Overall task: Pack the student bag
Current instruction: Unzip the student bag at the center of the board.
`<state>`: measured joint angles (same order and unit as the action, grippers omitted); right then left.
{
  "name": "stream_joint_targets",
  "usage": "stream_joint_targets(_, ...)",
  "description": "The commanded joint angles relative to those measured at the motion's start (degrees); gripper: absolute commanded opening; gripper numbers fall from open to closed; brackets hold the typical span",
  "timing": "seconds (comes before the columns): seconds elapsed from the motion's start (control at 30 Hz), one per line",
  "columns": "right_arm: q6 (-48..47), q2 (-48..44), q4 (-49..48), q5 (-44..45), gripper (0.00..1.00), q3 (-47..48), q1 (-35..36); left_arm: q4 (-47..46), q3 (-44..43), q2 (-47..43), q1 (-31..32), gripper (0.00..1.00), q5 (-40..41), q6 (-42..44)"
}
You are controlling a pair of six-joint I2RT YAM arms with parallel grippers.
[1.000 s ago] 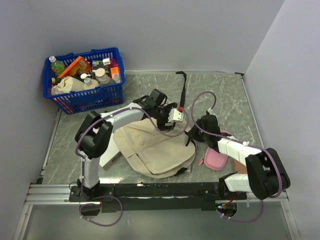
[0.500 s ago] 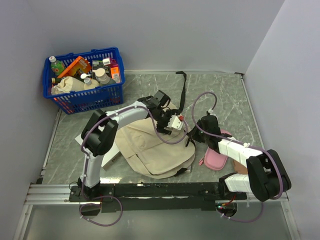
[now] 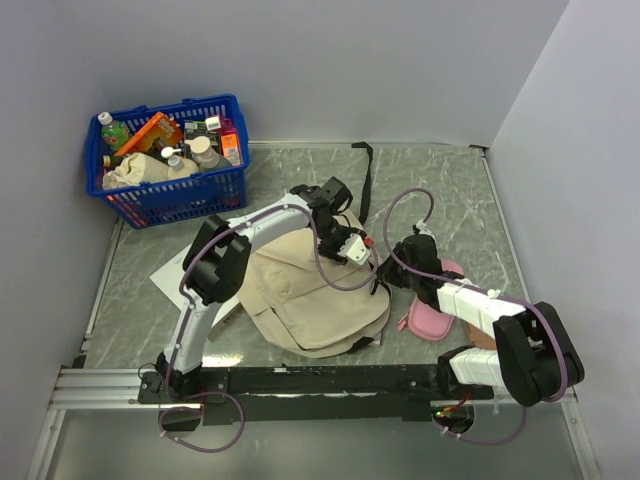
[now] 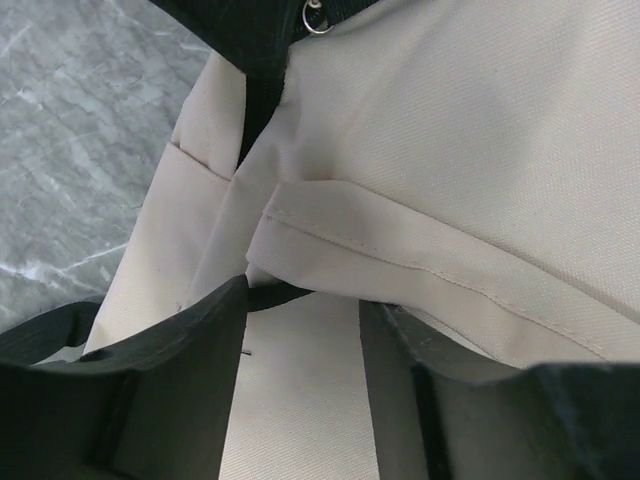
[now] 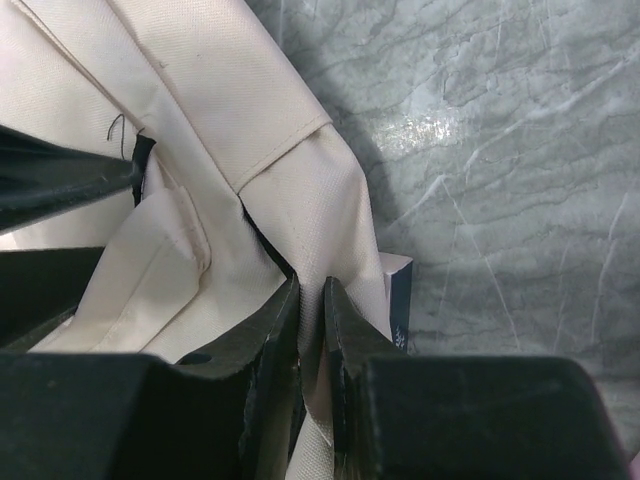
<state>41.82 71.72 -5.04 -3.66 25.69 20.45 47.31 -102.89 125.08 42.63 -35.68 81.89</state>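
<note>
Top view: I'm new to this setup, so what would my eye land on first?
The cream student bag slumped mid-table, worked at its right edge: the right hand pinches its fabric, the left hand straddles a fold. Then the crammed blue basket in the far left corner, and a pink pouch right of the bag.

On my feed the student bag [image 3: 300, 290] reads plain cream-beige with a fine woven grain, and its strap [image 3: 367, 180] is black. The worktop [image 3: 450, 190] is grey, marble-patterned with pale veins. The basket [image 3: 175, 200] is blue lattice and the pouch [image 3: 432, 318] pink. My left fingers [image 4: 190, 340] and right fingers [image 5: 270, 340] are matt black.
</note>
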Motion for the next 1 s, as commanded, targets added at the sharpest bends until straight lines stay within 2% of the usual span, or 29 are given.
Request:
stream_joint_targets(0.0,-0.78,0.0,1.7,-3.37,0.21,-1.17,1.96,5.51,-3.8,1.31,-0.09,0.52,-1.75,2.93)
stream_joint_targets(0.1,-1.04,0.35,1.52,-3.37,0.21,-1.08,2.4,2.9,-4.51,-0.26,-1.41,0.52,-4.47,-0.22)
stream_joint_targets(0.17,-0.95,0.7,1.08,-3.72,0.21,-1.17,2.4,0.43,-2.32,-1.32,-1.94,0.52,-4.75,-1.2)
stream_joint_targets(0.2,-0.95,0.79,0.82,-3.81,0.21,-1.26,2.49,-4.2,-0.75,-2.63,-2.03,0.52,-4.49,-1.81)
stream_joint_targets(0.3,-0.69,1.31,0.29,-4.07,0.2,-1.26,2.49,-10.46,5.76,-4.49,-1.85,0.54,-3.96,-2.35)
stream_joint_targets(0.57,-0.6,2.28,-0.76,-4.42,0.2,-1.61,2.58,-9.69,4.28,-1.25,-1.67,0.52,-2.55,-0.5)
stream_joint_targets(0.67,-0.6,2.46,-0.85,-4.78,0.2,-1.61,2.58,-8.64,2.87,0.07,-1.5,0.46,-2.73,-0.41)
stream_joint_targets(0.73,-0.78,2.37,-0.76,-4.86,0.19,-1.52,2.58,-7.94,2.78,0.34,-1.33,0.26,-2.64,0.63)
stream_joint_targets(0.8,-0.87,2.19,-0.94,-4.95,0.19,-1.52,2.58,-7.41,3.57,0.17,-1.15,0.1,-2.55,0.99)
stream_joint_targets(0.97,-0.87,1.84,-0.33,-5.04,0.19,-1.26,2.58,-2.23,1.38,1.92,-0.18,0.16,-1.76,2.31)
